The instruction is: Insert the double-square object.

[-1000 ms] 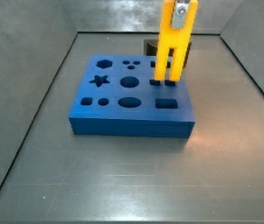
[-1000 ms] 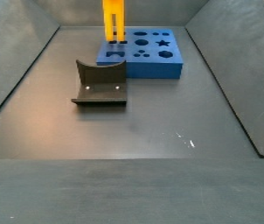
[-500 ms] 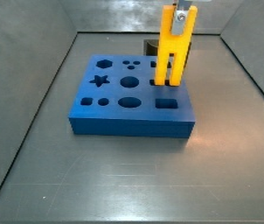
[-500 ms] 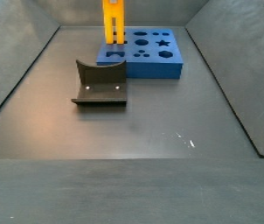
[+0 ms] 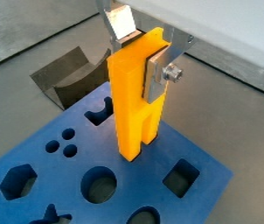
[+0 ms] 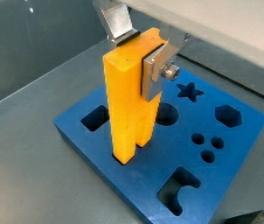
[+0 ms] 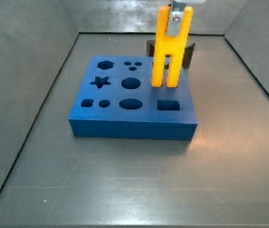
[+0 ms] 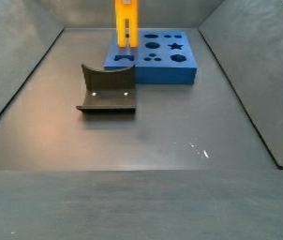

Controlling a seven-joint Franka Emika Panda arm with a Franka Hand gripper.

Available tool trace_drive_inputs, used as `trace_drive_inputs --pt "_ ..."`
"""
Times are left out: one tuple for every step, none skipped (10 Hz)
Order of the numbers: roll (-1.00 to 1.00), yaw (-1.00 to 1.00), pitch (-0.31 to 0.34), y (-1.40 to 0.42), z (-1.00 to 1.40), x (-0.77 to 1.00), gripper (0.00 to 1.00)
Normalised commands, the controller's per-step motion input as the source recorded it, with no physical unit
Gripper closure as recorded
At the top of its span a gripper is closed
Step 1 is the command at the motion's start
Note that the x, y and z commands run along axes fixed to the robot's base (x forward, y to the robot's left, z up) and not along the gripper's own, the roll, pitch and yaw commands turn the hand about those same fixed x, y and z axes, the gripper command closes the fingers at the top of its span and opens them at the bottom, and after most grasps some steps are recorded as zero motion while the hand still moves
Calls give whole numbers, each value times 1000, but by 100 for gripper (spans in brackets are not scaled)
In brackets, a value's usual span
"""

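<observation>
The double-square object (image 7: 167, 53) is a long yellow-orange bar held upright, its two prongs pointing down. My gripper (image 7: 179, 12) is shut on its upper end; it also shows in the other side view (image 8: 126, 6). In both wrist views the silver fingers (image 5: 158, 73) (image 6: 159, 65) clamp the bar (image 5: 135, 101) (image 6: 131, 105). The prong ends stand over the top of the blue block (image 7: 134, 116) (image 8: 170, 66) with its shaped holes, near its edge (image 6: 105, 149). They touch it.
A dark grey curved piece (image 8: 107, 89) stands on the floor beside the block, also seen in a wrist view (image 5: 66, 77). Grey bin walls (image 7: 42, 80) slope up on all sides.
The bar and gripper have shifted a little sideways over the block, leftward in one side view and rightward in the other. The block has also shifted very slightly; the curved piece has not moved.
</observation>
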Motion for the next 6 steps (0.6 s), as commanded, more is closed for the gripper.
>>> trace_drive_inputs --pt "0 0 -29 -37 -269 80 100" --pt "0 0 -61 -51 -403 74 100" --pt "20 0 -89 -40 -563 100 100" --pt "64 0 -81 -26 -560 71 100" --pt "110 0 -39 -14 -531 63 100" --pt "127 0 -23 0 -509 11 100"
